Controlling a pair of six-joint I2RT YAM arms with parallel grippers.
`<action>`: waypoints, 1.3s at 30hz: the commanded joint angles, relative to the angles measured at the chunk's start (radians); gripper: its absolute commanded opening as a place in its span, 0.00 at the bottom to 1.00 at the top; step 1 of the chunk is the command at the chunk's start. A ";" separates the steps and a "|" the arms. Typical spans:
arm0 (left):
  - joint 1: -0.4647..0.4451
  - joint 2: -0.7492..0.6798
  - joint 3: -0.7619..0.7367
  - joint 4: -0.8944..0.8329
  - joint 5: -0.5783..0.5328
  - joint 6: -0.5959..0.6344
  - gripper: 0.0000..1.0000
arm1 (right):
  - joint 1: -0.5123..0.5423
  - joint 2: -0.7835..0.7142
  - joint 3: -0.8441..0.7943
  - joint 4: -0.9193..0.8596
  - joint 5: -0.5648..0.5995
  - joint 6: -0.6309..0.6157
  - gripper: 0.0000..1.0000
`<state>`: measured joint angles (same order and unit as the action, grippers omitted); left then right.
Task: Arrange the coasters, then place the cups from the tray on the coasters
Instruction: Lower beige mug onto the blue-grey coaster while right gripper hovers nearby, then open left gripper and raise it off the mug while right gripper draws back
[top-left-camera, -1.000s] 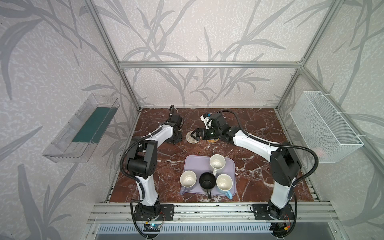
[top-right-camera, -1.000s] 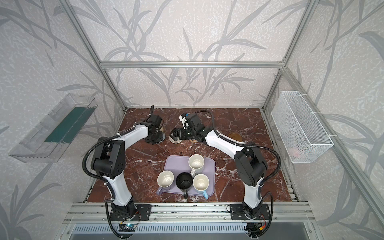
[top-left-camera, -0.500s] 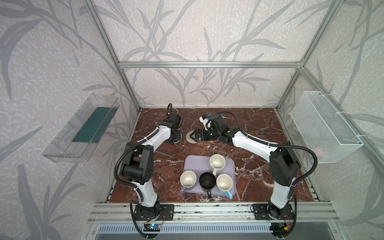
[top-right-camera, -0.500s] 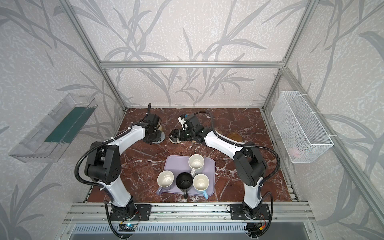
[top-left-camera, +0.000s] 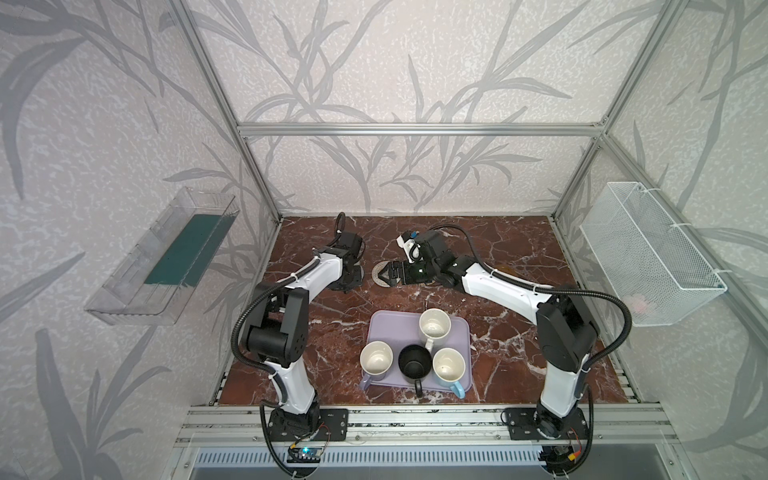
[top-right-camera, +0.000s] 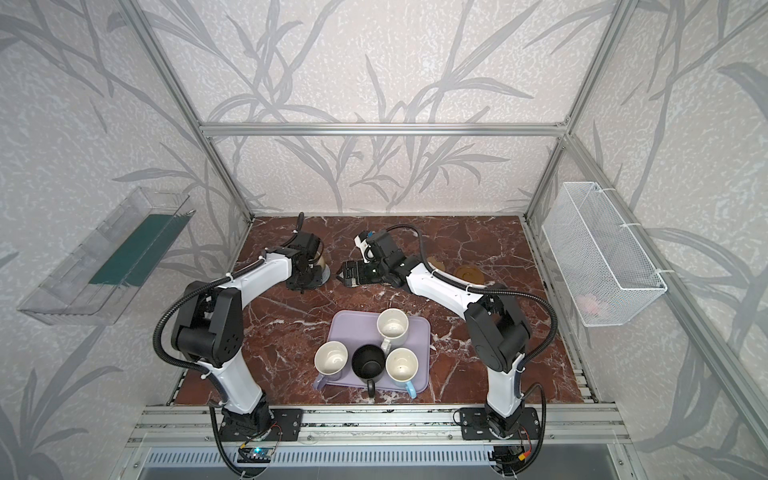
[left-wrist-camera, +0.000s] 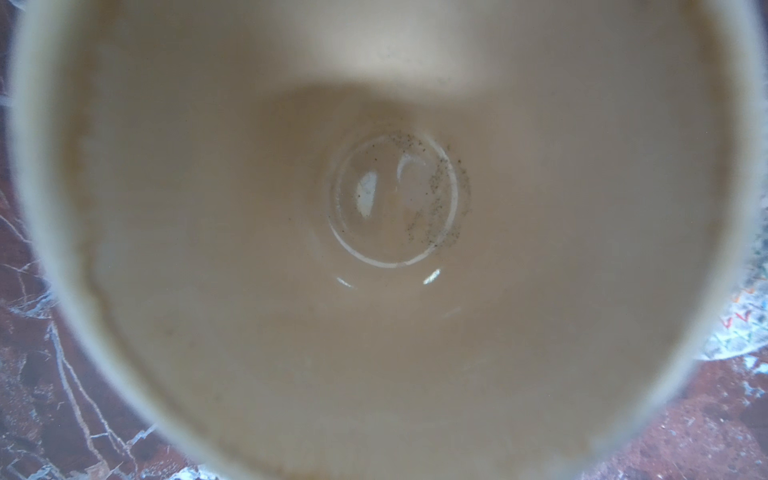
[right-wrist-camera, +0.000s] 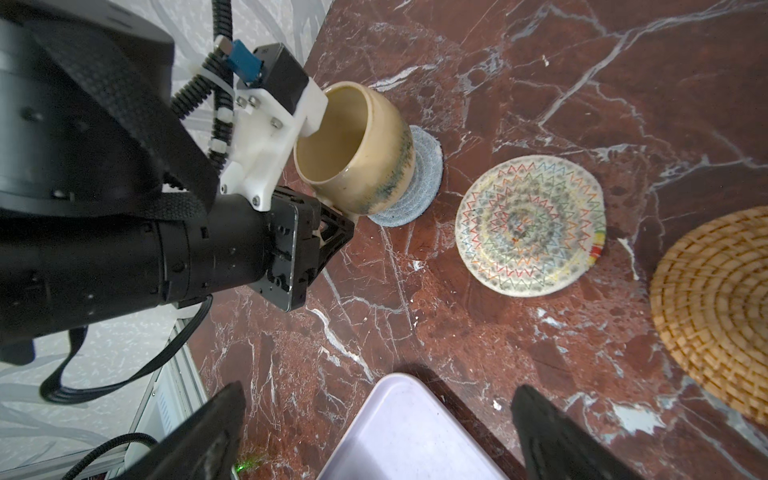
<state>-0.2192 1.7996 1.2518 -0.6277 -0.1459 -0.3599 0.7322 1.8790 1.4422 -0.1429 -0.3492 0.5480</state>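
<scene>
Marble bench (top-left-camera: 519, 232) carries everything. Lavender tray (top-left-camera: 395, 332) sits mid-bench at the near edge, so both arms can reach it.

Left gripper (right-wrist-camera: 340, 226) is out near the far left corner, clenched on the beige cup (right-wrist-camera: 361, 153). Looks like the handle side, but the handle itself is hidden. Its wrist camera stares straight down into the cup.

Right gripper (top-left-camera: 392, 275) is empty, jaws fully spread. I have it hovering between the tray's far edge and the cream coaster (right-wrist-camera: 532, 224). My read: parked clear of the left arm, ready for the next pick.

Four cups are on the tray: speckled cup (top-left-camera: 434, 325) at its far edge, then lavender cup (top-left-camera: 376, 359), black cup (top-left-camera: 414, 362) and light blue cup (top-left-camera: 448, 365) packed along its near edge. That row is tight, so I'd expect grabbing by the handles.

Coasters run in a spaced row across the far half, one spot per cup. Rattan coaster (right-wrist-camera: 715, 311) and the cream one are bare. Paw coaster (top-right-camera: 436, 262) and brown coaster (top-right-camera: 469, 274) lie toward the right edge, partly behind the right arm, also bare. Grey-blue coaster (right-wrist-camera: 419, 183) is under the beige cup, which sits off-centre on it. Can't tell if its full weight is down.
</scene>
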 joint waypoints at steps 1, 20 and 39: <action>0.006 -0.001 -0.005 0.065 -0.015 -0.016 0.00 | 0.006 -0.001 0.007 0.004 -0.010 -0.004 0.99; 0.007 0.001 -0.037 0.073 0.007 -0.008 0.32 | 0.009 0.002 0.011 0.003 -0.005 0.002 0.99; 0.007 -0.187 -0.043 0.007 -0.040 -0.091 0.99 | 0.027 -0.133 -0.064 -0.007 0.080 -0.036 0.99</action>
<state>-0.2150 1.6951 1.2007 -0.5720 -0.1455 -0.4194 0.7486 1.8278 1.4010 -0.1474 -0.3069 0.5369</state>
